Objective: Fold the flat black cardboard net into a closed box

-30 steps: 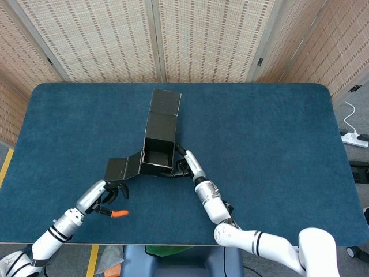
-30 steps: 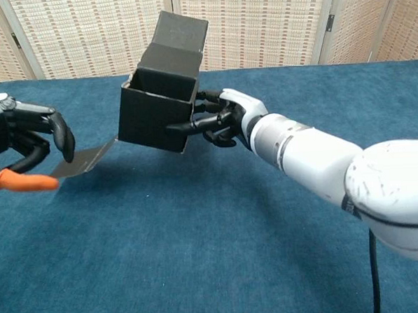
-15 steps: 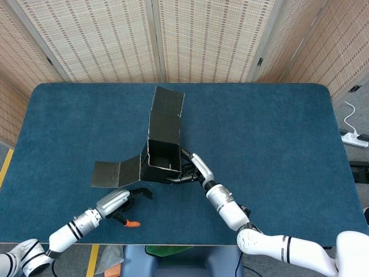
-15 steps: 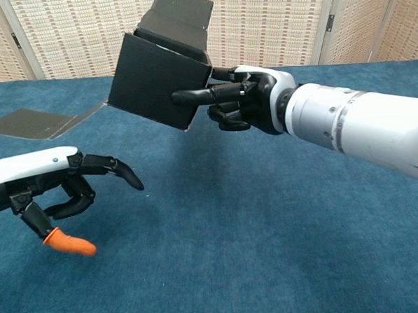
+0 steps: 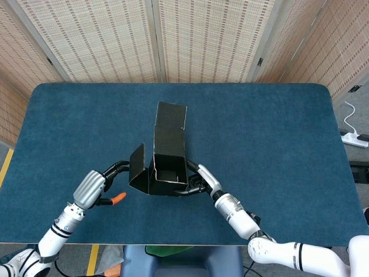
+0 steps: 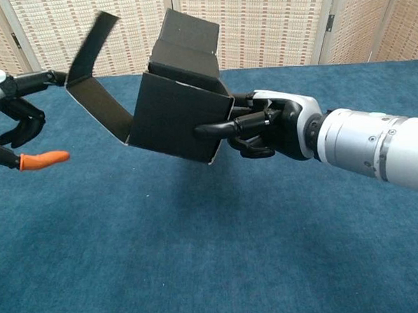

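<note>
Right robot hand (image 6: 274,125) grips the half-folded black cardboard box (image 6: 182,116) off the surface; left robot hand (image 6: 11,118), empty, fingers spread, should press its side flap (image 6: 96,85) squarely inward.

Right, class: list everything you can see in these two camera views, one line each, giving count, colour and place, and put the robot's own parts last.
Partly folded black cardboard box: one, black, near the front middle of the table, top open, one tall flap standing behind and one side flap raised on the left.
Blue cloth-covered table: one, dark blue, filling the middle of both views.
Woven folding screen: one run of panels, beige, behind the table.
White power strip: one, white, on the floor at the right.
Left hand: one, silver and black with an orange fingertip, fingers touching the raised side flap.
Right hand: one, white and black, gripping the box's right wall.
</note>
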`<state>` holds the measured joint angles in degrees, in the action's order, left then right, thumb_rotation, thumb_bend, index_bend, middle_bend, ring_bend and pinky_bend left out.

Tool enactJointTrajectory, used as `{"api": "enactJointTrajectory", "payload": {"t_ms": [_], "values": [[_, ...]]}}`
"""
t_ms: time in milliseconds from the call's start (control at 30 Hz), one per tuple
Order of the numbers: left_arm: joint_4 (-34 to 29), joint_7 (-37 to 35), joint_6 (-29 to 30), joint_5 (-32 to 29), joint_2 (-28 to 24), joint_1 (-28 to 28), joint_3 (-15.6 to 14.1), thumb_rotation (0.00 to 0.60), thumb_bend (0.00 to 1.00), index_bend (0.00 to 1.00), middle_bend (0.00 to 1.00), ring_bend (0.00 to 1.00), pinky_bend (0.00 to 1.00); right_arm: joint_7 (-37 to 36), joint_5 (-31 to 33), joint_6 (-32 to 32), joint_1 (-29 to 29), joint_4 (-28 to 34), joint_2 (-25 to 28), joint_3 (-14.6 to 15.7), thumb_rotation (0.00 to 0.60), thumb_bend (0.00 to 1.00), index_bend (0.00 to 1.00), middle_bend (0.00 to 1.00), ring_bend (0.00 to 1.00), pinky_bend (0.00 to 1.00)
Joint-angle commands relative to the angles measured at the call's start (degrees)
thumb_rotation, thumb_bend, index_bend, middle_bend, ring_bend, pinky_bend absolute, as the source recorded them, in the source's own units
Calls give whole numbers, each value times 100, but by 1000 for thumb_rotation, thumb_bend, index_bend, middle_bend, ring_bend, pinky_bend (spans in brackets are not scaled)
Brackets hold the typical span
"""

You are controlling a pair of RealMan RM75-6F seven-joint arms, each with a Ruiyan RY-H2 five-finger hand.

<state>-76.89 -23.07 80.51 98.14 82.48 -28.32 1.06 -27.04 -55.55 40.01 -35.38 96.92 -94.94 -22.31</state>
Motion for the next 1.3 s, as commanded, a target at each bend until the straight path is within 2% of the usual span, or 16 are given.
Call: {"api": "enactJointTrajectory", "payload": {"t_ms": [33,400,733,1033,1300], "values": [[49,114,133,127,54,-42,93,600,327,287,290,820,910,-19,-65,-2,-5,-35,-39,79,600,231,468,513,809,1000],[140,389,178,456,310,-439,247,600,326,300,315,820,912,-61,-321,78,-36,-143,-221,285,600,230,468,510,809,1000],[303,438,54,608,445,-710,177,600,324,322,337,820,912,46,-479,176,-105,-392,-415,444,600,230,468,510,808,1000],[904,535,-161,768,698,-937,-30,600,323,355,362,820,912,246,-746,318,-178,-847,-651,616,600,230,468,510,808,1000],[1873,529,-173,883,1184,-1029,-253,600,323,365,373,820,911,146,-1007,352,-216,-1414,-889,712,600,231,468,510,807,1000]]}}
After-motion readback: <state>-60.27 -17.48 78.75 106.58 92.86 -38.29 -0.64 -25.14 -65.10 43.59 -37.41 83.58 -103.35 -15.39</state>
